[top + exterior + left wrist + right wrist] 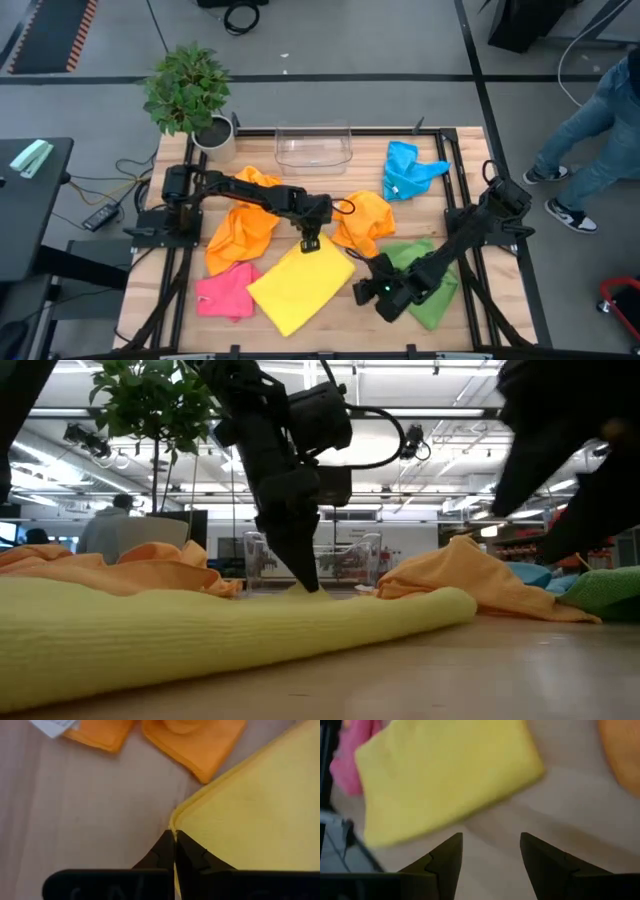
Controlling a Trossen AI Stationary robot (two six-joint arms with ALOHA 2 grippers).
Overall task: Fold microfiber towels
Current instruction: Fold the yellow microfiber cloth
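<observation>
Pale wooden planks of the table (455,170) carry six bright cloths, and you can judge the folding barely begun. Nearest the front edge, the pink microfiber towel (226,291) lies bunched at the front left. The flat rectangular yellow microfiber towel (300,284) lies folded in half just beside it, touching it, one corner close to the front edge. The green microfiber towel (436,290) sits crumpled at front right, partly under the right arm.

The right gripper (490,852) hovers off the yellow towel's right corner with its fingers spread and nothing between them, bare wood below. That strip of wood between yellow and green is your only open lane at the front.

Farther in, the left gripper (174,839) has its jaws clenched on the far corner of the yellow towel, tips down at the table; the corner has not visibly lifted. It looks like the start of a further fold.

Behind it, two rumpled orange microfiber towels, one at left (243,224) and one at right (365,222), crowd close to that corner, so you have little room there. Beyond, the blue microfiber towel (408,169) is heaped near the right rail, and the clear plastic bin (313,146) stands empty at the back edge. Only the yellow one of the six looks folded.
</observation>
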